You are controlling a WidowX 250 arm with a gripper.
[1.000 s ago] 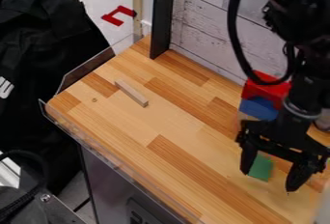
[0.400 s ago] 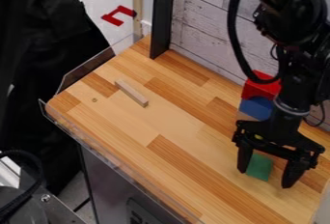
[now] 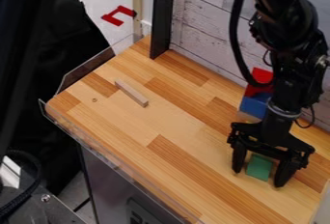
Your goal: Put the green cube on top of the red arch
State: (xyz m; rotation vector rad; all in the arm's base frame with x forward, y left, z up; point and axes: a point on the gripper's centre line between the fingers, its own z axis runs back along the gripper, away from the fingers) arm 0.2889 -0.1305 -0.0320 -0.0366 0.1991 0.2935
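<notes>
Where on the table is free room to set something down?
Bare wood lies between the wooden stick and the gripper, also toward the clear edge guard. Crowded: around the green cube, blue block and red arch.

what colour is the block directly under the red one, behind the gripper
Blue, seen in the camera view.

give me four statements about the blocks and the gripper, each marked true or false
1. The green cube is between the fingers of the gripper. True.
2. The green cube sits on top of the red arch. False: it is on the wooden table.
3. The red arch is above the blue block. True.
4. The wooden stick touches the green cube. False: the wooden stick lies well apart from it.
</notes>
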